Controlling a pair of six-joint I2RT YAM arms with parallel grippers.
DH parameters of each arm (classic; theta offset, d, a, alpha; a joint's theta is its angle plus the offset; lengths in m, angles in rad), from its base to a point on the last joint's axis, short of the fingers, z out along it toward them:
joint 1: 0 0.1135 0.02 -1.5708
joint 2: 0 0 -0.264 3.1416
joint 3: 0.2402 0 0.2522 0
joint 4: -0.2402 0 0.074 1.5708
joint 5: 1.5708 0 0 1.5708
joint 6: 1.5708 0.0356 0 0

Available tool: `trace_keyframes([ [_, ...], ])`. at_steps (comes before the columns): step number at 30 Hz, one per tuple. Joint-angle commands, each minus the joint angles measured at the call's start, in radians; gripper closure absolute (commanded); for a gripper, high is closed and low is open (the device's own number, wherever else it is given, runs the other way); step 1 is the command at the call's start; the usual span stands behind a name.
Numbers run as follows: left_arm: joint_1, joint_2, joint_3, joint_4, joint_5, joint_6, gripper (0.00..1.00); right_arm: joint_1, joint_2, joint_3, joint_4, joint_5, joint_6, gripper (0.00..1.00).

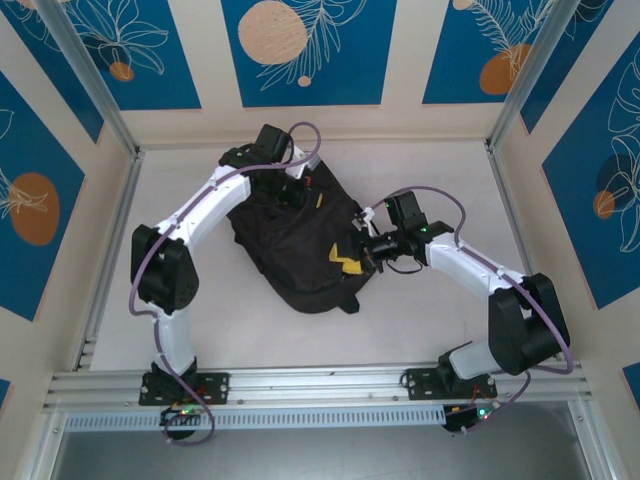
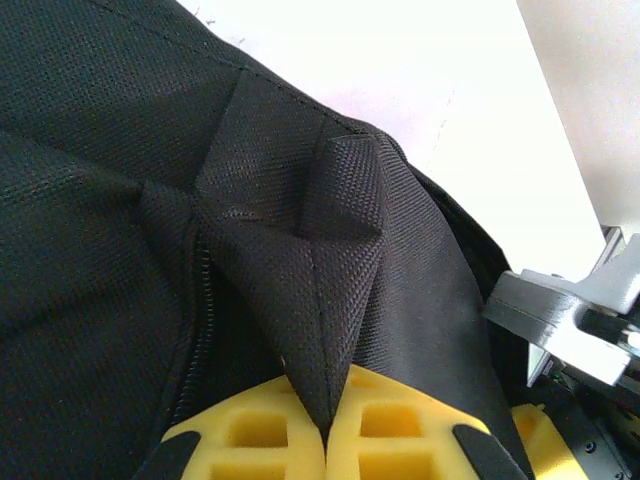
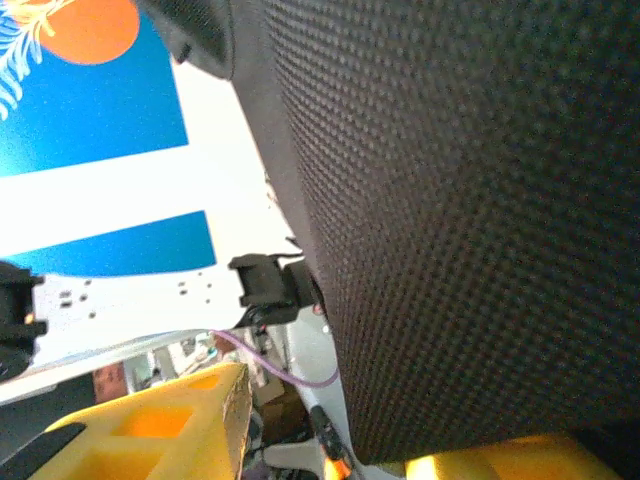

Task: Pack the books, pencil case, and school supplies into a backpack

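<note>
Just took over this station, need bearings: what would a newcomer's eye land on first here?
The big black backpack lies mid-table between both arms. The left pincer is shut on a peaked fold of its fabric at the far end; the right pincer sits at its right flank, yellow fingers either side of the fabric, not closed.

Left arm (image 1: 195, 215) reaches far forward, left gripper (image 2: 327, 432) clamped tight on a fold of the backpack (image 2: 100, 200). Right arm (image 1: 470, 265) bends inward, right gripper (image 3: 330, 450) with its jaws apart.
</note>
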Motion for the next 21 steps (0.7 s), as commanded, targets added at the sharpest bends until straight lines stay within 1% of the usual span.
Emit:
trace_keyframes([
  [1,-0.017,-0.080,0.030,0.005,0.033,0.021,1.00,-0.002,-0.040,0.028,-0.025,-0.136,-0.018,0.54],
  [3,-0.017,-0.083,0.030,0.007,0.036,0.020,1.00,-0.005,-0.051,0.032,-0.038,-0.103,-0.028,0.53],
  [5,-0.023,-0.085,0.028,0.007,0.039,0.019,1.00,-0.007,-0.061,0.023,-0.007,-0.059,-0.006,0.58],
  [6,-0.027,-0.085,0.028,0.004,0.038,0.019,1.00,-0.005,-0.064,0.021,0.008,-0.028,0.007,0.64],
  [7,-0.033,-0.085,0.027,0.001,0.037,0.019,1.00,0.001,-0.065,0.023,0.019,0.014,0.017,0.72],
  [9,-0.045,-0.090,0.019,-0.003,0.016,0.019,0.93,0.012,-0.064,0.020,0.044,0.091,0.049,0.86],
  [10,-0.050,-0.096,0.012,-0.004,0.002,0.017,0.89,0.018,-0.058,0.019,0.059,0.118,0.066,0.91],
  [12,-0.056,-0.109,-0.001,-0.014,-0.022,0.011,0.77,0.034,-0.045,0.022,0.081,0.156,0.090,0.99],
  [13,-0.056,-0.117,-0.012,-0.018,-0.032,0.006,0.77,0.046,-0.040,0.024,0.089,0.171,0.100,1.00],
  [14,-0.056,-0.124,-0.026,-0.021,-0.045,0.005,0.77,0.055,-0.038,0.028,0.090,0.185,0.104,1.00],
  [15,-0.055,-0.134,-0.044,-0.021,-0.061,0.005,0.79,0.063,-0.039,0.035,0.084,0.203,0.102,1.00],
  [17,-0.053,-0.147,-0.071,-0.020,-0.096,0.006,0.90,0.081,-0.043,0.061,0.032,0.257,0.068,1.00],
  [19,-0.047,-0.151,-0.084,-0.021,-0.120,0.007,0.98,0.095,-0.040,0.103,-0.085,0.330,0.006,1.00],
  [21,-0.047,-0.152,-0.080,-0.033,-0.162,0.014,0.99,0.098,-0.043,0.122,-0.178,0.394,-0.037,1.00],
])
